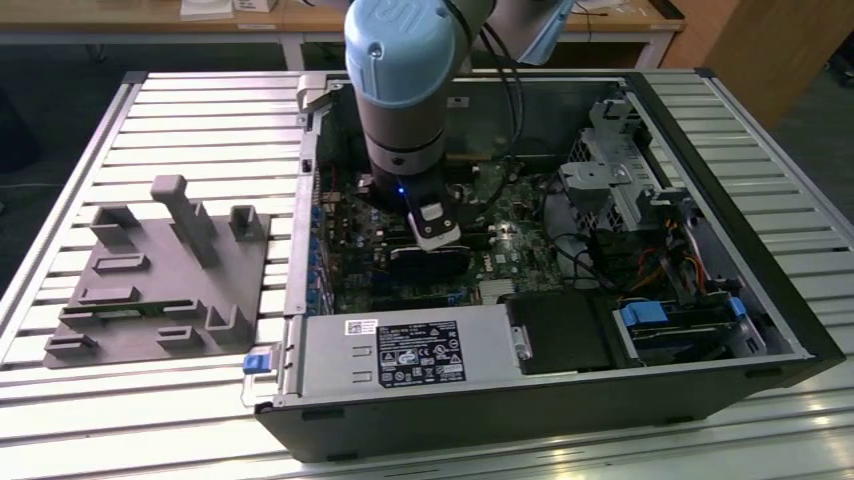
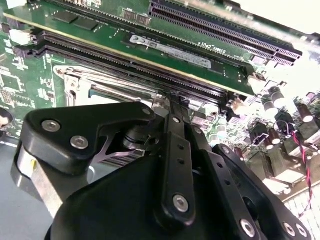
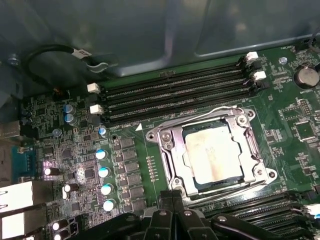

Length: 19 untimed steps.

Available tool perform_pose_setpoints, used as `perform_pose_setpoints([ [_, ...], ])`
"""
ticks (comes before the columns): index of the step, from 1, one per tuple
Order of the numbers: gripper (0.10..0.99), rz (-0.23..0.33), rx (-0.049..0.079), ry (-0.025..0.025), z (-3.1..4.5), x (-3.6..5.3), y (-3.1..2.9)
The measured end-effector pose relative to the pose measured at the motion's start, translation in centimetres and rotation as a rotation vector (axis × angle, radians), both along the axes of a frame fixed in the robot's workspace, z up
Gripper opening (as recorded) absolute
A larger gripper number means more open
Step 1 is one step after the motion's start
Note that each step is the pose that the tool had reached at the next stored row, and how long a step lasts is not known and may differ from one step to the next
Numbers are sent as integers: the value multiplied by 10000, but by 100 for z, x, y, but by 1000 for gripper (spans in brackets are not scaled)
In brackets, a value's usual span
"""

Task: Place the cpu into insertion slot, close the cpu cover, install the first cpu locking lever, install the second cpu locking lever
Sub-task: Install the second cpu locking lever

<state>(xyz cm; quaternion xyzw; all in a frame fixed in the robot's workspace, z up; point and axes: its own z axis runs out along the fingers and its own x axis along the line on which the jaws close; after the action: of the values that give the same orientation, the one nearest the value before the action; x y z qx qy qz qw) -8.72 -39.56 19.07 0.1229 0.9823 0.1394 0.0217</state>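
Sitting: the cpu (image 3: 212, 152) lies flat in the insertion slot (image 3: 169, 150), the cpu cover (image 3: 250, 137) down around it.
Feel: small, light, stiff, easily hurt; hold by edges.
Tool: the gripper (image 3: 172, 197) hovers beside the slot, fingers pressed together, holding nothing.

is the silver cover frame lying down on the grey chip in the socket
Touching: in the first wrist view the thin silver metal cover frame lies flat around the dull grey square chip, overlapping its edges.
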Motion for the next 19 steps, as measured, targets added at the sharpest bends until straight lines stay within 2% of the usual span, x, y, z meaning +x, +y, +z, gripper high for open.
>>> perform_pose_setpoints([
  [8, 106, 0, -17, 9, 169, -1, -3],
  [13, 106, 0, -47, 9, 206, -1, -2],
  [19, 106, 0, -56, 9, 208, -1, -3],
])
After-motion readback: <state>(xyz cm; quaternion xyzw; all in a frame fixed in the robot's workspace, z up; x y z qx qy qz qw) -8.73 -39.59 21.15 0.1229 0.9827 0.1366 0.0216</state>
